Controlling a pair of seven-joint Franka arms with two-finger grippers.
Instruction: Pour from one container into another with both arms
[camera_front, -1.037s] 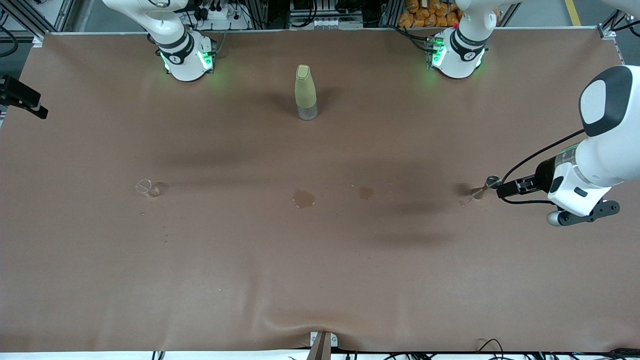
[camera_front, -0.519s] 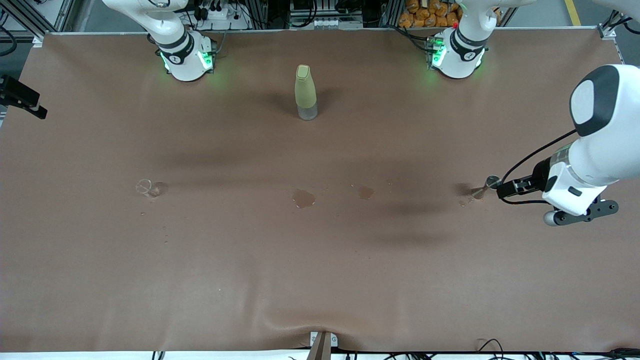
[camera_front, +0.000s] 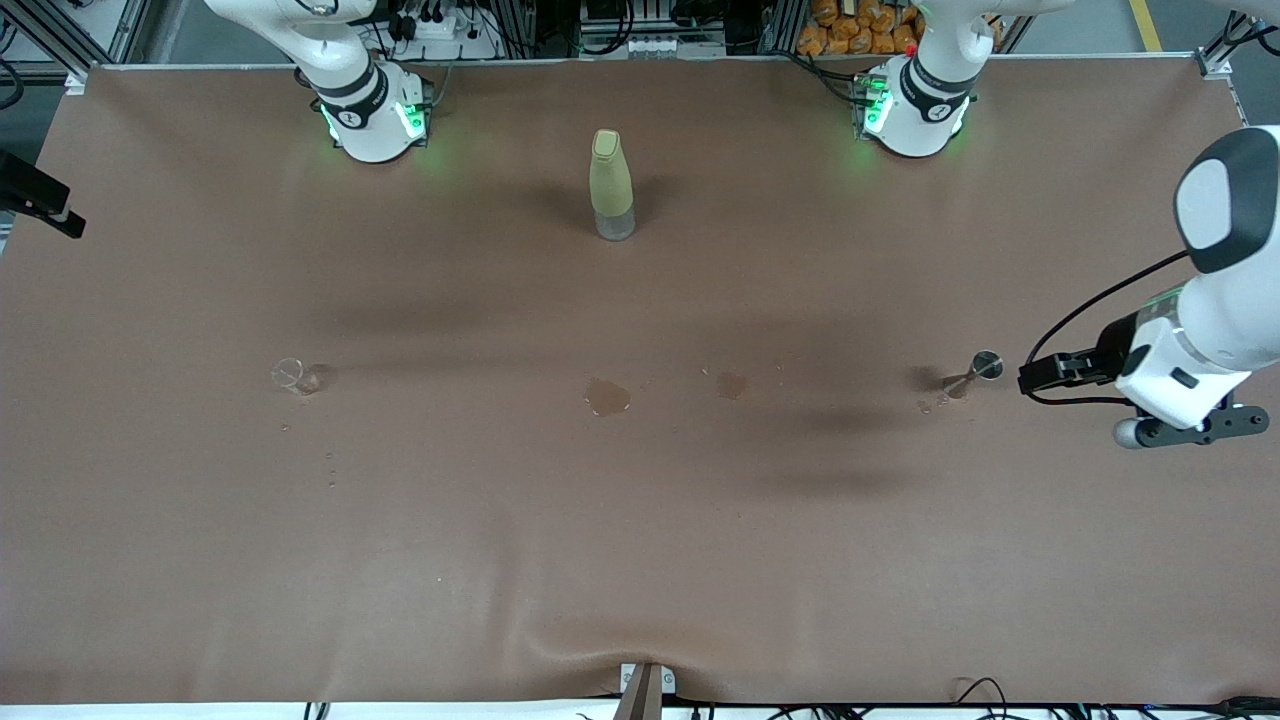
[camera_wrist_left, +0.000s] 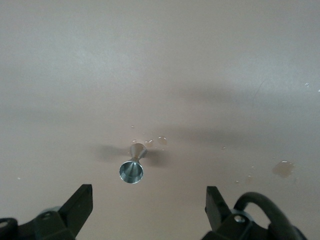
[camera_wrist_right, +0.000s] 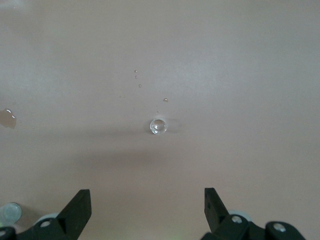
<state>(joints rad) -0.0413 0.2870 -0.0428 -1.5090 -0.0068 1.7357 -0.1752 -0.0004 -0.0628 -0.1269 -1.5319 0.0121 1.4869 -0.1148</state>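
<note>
A small metal cone-shaped cup (camera_front: 981, 366) stands on the brown table toward the left arm's end, with droplets beside its foot. My left gripper (camera_front: 1027, 379) hovers well above it, on the side of the table's end. In the left wrist view the left gripper (camera_wrist_left: 148, 207) is open and empty, with the metal cup (camera_wrist_left: 131, 170) ahead of its fingertips and apart from them. A small clear glass (camera_front: 293, 374) stands toward the right arm's end. My right gripper (camera_wrist_right: 147, 205) hangs open and empty high over the table, looking down on the clear glass (camera_wrist_right: 158, 126).
A tall olive bottle (camera_front: 611, 183) with a clear base stands between the two arm bases. Two wet spots (camera_front: 607, 397) (camera_front: 732, 384) mark the cloth at mid-table, and droplets lie nearer the front camera than the glass. The cloth wrinkles at the table's front edge (camera_front: 640, 655).
My left gripper has drawn back from the metal cup toward the table's end; its fingertips were well above the cup before and still are. The cup stays put.
</note>
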